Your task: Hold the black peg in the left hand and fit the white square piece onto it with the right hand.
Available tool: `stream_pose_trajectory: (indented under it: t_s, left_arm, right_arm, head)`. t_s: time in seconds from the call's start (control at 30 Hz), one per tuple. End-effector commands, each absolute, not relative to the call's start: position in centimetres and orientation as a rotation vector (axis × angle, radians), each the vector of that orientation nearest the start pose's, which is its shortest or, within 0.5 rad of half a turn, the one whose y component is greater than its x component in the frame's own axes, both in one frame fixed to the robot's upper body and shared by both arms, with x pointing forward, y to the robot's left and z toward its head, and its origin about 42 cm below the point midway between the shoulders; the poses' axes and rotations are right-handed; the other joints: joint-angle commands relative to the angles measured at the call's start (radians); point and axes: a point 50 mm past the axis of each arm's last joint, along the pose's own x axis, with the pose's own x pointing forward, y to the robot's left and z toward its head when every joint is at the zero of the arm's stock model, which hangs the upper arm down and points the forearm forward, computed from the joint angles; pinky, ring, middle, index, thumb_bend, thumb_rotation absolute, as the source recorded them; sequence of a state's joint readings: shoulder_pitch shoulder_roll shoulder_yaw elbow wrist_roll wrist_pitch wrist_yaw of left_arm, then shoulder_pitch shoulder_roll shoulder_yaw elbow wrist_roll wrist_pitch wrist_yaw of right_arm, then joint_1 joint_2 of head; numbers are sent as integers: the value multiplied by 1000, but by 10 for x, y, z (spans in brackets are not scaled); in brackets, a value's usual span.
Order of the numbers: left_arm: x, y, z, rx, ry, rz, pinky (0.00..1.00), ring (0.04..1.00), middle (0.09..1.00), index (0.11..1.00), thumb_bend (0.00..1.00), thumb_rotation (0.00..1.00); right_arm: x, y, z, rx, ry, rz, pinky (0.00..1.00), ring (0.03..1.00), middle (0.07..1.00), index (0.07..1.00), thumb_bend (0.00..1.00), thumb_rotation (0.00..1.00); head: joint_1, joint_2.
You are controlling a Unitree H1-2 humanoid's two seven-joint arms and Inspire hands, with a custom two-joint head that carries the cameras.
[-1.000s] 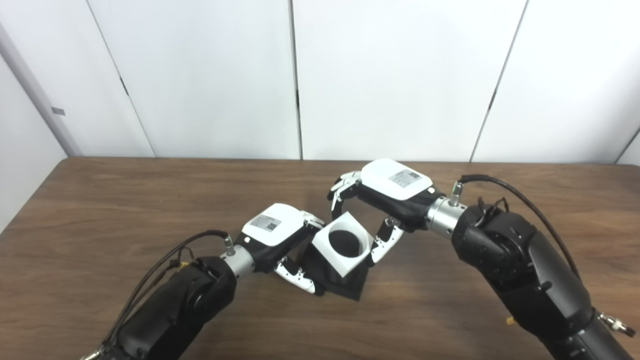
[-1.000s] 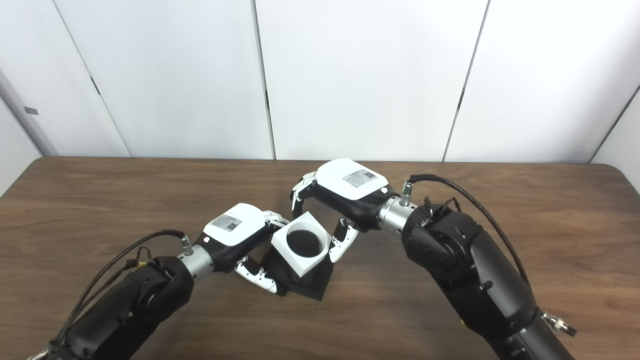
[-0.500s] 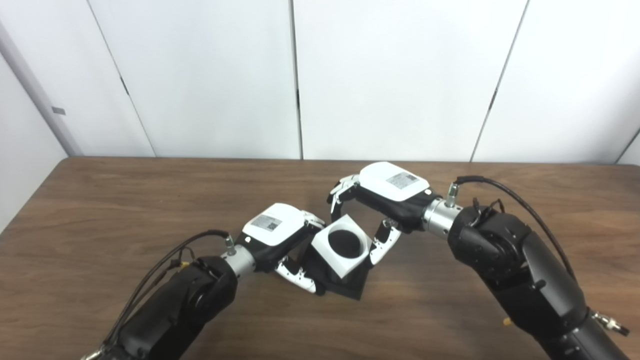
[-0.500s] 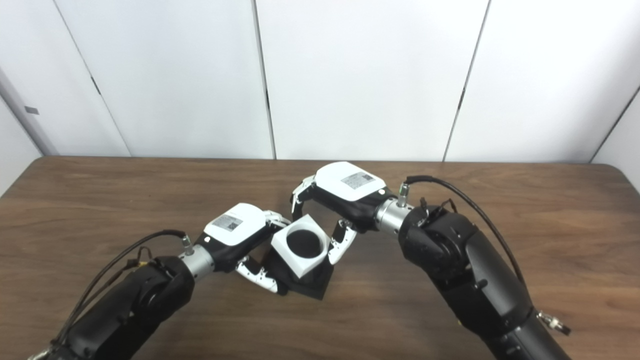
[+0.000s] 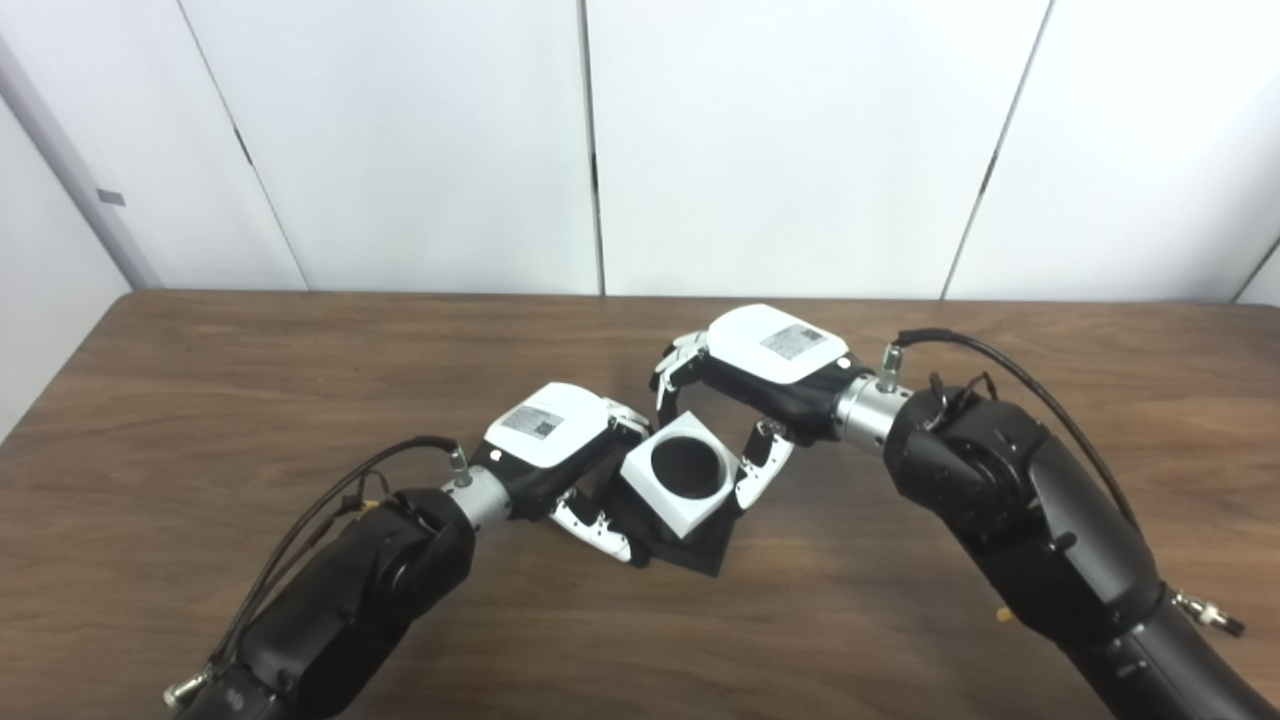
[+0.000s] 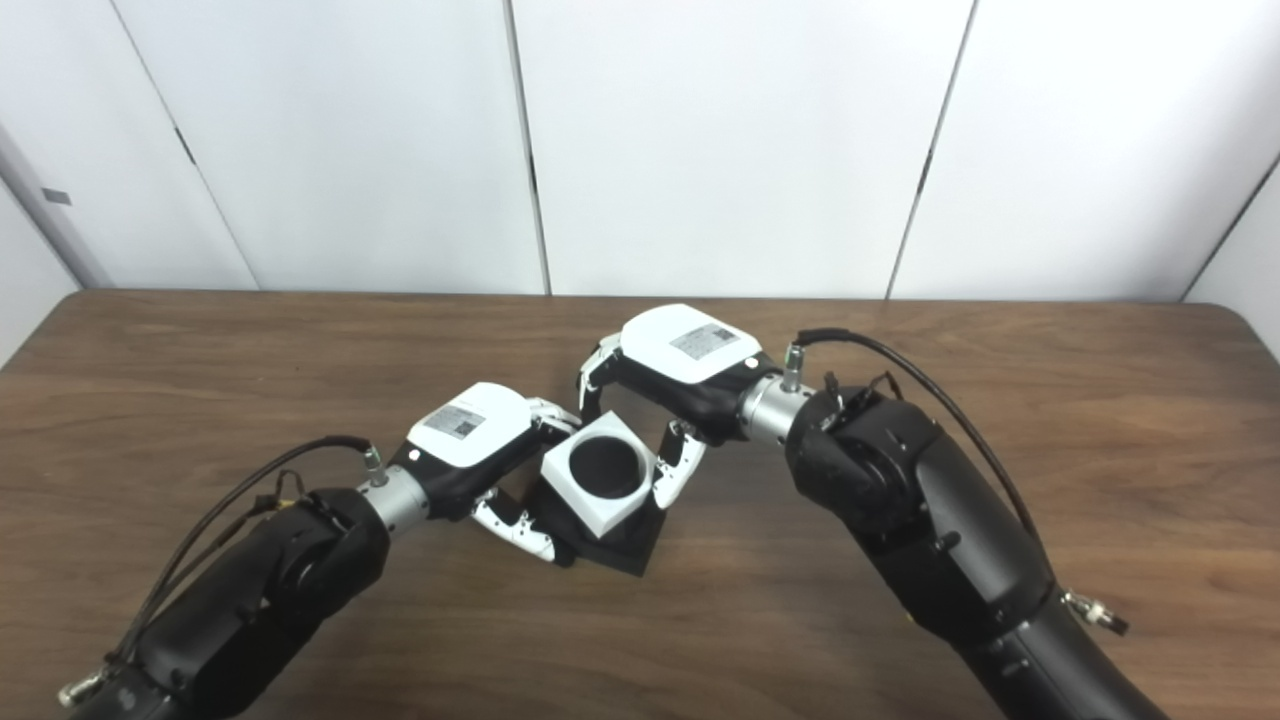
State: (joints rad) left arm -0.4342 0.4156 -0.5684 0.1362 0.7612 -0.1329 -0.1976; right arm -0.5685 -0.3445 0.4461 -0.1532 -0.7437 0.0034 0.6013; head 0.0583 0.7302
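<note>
wood table [image 5: 200, 400]: brown grain, fills the lower two thirds of my frame; white wall panels [image 5: 780, 140] run across the top.
right arm [image 5: 1010, 510]: black, comes in from the lower right corner and angles up toward frame centre, a black cable [image 5: 1000, 355] looping over its wrist.
left arm [image 5: 340, 600]: black, comes in from the lower left and reaches up and right to the centre.
right hand [image 5: 760, 375]: white-backed, just above and right of centre. i see fingers [image 5: 672, 375] curled down at the upper corner of the white piece and a thumb [image 5: 757, 470] against its right side, so it is gripping that piece.
left hand [image 5: 560, 455]: white-backed, just left of centre. its fingers [image 5: 595, 530] wrap the black part from the left and below; it is closed on it.
white square piece [image 5: 682, 475]: dead centre between both hands, turned like a diamond and tilted, round dark hole facing up at me.
black peg [image 5: 695, 550]: its round top fills the white piece's hole and its dark base shows, under and below right of the white piece, low by the tabletop. i cannot tell how far the white piece is seated on it.
</note>
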Motion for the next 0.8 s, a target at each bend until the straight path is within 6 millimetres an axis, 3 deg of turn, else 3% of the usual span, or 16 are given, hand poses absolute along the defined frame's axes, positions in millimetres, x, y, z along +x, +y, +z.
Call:
stream_pose_trajectory:
  t_s: [0.0, 0.03, 0.13, 0.77]
  left_arm:
    - [352, 167, 111, 1357, -247, -891, 670, 825, 799, 492, 522, 75]
    - [352, 167, 111, 1356, -246, -892, 671, 824, 799, 492, 522, 74]
    - [352, 167, 111, 1354, -245, -892, 674, 823, 800, 492, 522, 74]
    - [352, 170, 110, 1367, -245, -887, 673, 832, 795, 492, 522, 75]
  right_arm:
    - [382, -128, 277, -1370, -474, 808, 851, 883, 807, 587, 711, 267]
    - [382, -128, 277, -1376, -459, 814, 858, 888, 816, 635, 793, 316]
    - [381, -129, 277, -1378, -436, 824, 863, 892, 832, 697, 895, 368]
    - [381, -137, 277, -1385, -419, 809, 859, 898, 861, 739, 901, 314]
  head:
    - [1, 1]
    - [-1, 0]
    - [-1, 0]
    - [-4, -3]
